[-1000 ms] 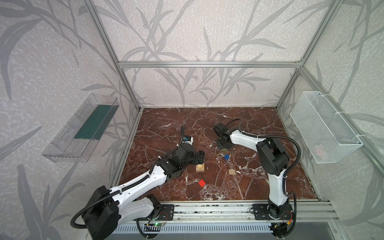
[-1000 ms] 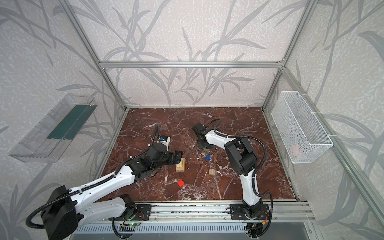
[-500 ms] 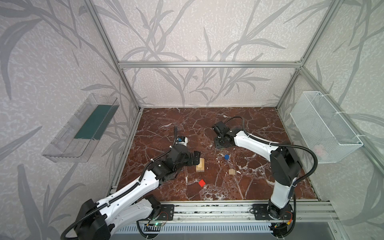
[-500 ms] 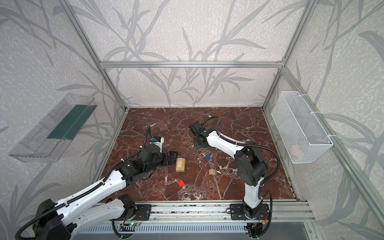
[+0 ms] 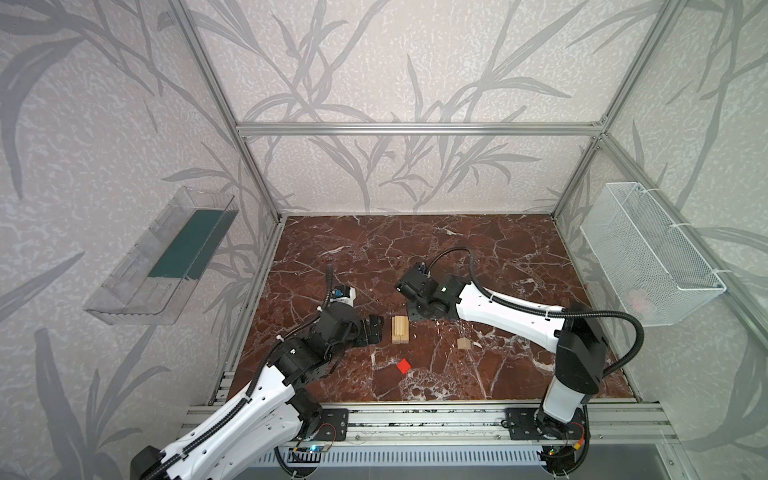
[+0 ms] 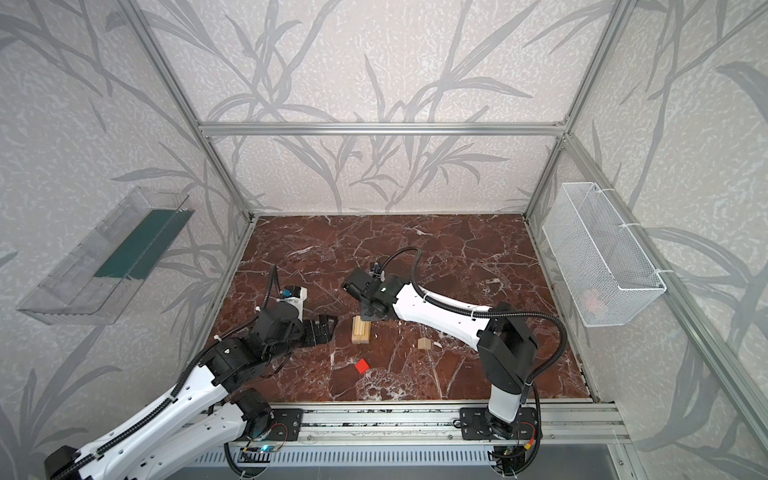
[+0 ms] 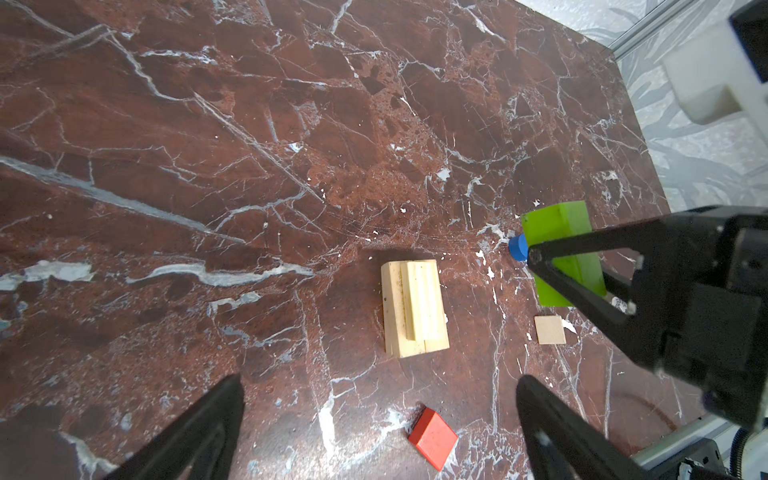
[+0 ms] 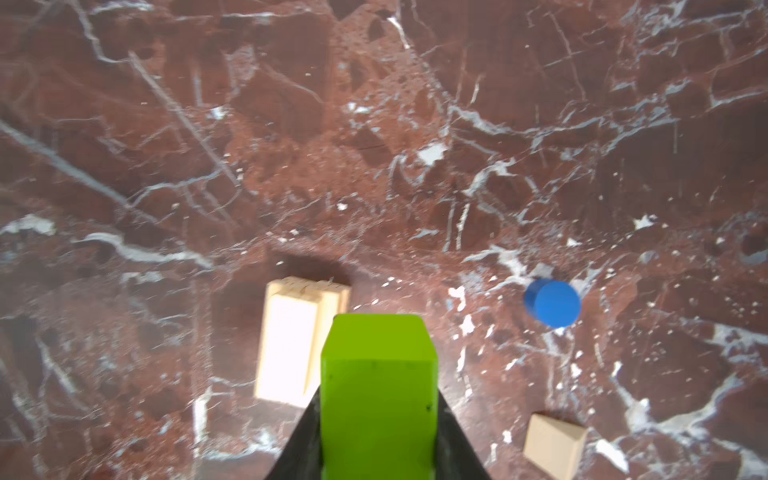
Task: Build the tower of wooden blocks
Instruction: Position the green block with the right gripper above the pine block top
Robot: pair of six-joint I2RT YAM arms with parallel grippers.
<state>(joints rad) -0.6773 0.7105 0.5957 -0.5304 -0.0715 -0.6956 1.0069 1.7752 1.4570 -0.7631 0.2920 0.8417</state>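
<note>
Right gripper [image 8: 378, 419] carries the lime-green oblong wood block [image 8: 376, 353] beside the tower base; left gripper [image 7: 379, 380] is empty
The right gripper is closed partway on the block's long sides, leaving one end projecting free, in my judgement so it can be laid flat on the low stack of pale plain-wood planks [image 7: 415, 307] just beside and below it on the red-brown marble table [image 7: 208, 145]. The left gripper is spread fully near the stack, probably to leave room. The small blue round piece [image 8: 552, 303], pale pointed wood piece [image 8: 555, 446] and red cube [image 7: 432, 438] lie loose, apart from the stack, not yet placed
</note>
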